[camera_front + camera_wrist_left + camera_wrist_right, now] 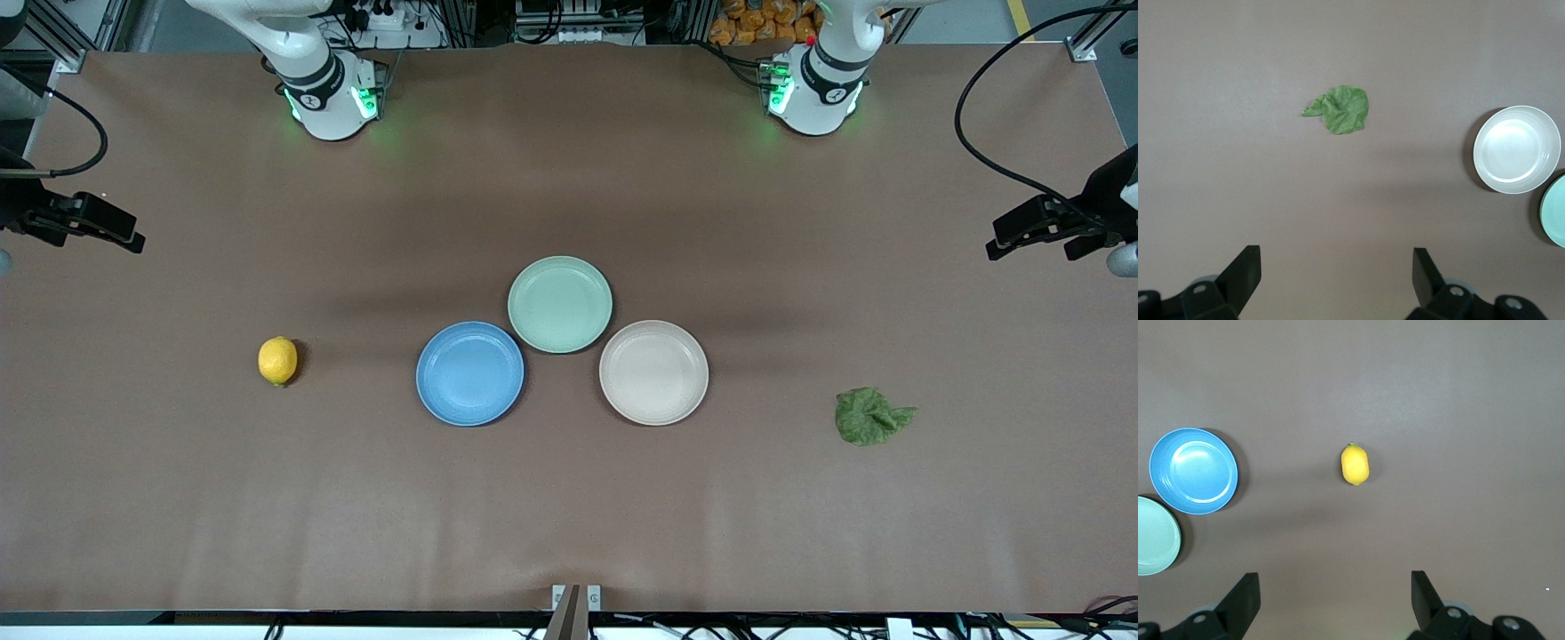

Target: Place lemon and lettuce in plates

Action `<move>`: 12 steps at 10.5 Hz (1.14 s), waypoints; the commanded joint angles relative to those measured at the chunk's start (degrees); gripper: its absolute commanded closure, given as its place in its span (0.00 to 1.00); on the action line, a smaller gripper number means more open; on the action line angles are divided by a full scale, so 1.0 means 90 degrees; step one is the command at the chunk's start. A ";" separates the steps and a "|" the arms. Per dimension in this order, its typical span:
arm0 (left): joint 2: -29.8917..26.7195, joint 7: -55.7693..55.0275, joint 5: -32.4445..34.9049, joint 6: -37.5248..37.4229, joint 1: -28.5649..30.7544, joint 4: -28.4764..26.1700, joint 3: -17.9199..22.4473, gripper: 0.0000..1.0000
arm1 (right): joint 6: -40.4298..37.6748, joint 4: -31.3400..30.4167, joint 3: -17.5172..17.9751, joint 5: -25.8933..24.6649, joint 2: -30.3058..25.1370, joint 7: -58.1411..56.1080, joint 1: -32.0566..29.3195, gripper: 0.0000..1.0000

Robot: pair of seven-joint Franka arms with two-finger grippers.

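The yellow lemon (277, 360) lies on the table toward the right arm's end, beside the blue plate (469, 373); it also shows in the right wrist view (1355, 464). The dark green lettuce (869, 416) lies toward the left arm's end, beside the beige-white plate (653, 372); it also shows in the left wrist view (1341, 110). Both plates are empty. My right gripper (116, 233) (1335, 580) hangs open and empty high over its end of the table. My left gripper (1031, 252) (1337, 257) hangs open and empty high over its end.
A pale mint-green plate (559, 304) sits empty, close to both task plates and farther from the front camera than they are. The brown table surface (569, 516) is bare elsewhere. Cables hang by both table ends.
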 commanded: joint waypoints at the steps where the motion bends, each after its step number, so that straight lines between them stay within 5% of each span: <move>1: -0.0006 0.0078 -0.0031 -0.0074 0.0010 0.0069 0.0011 0.00 | 0.0000 -0.0033 0.0033 -0.0058 -0.0015 -0.0010 0.0010 0.00; 12: 0.0404 0.0049 -0.0461 -0.0084 0.0040 0.0333 0.0060 0.00 | 0.0000 -0.0043 0.0033 -0.0058 -0.0015 -0.0029 0.0029 0.00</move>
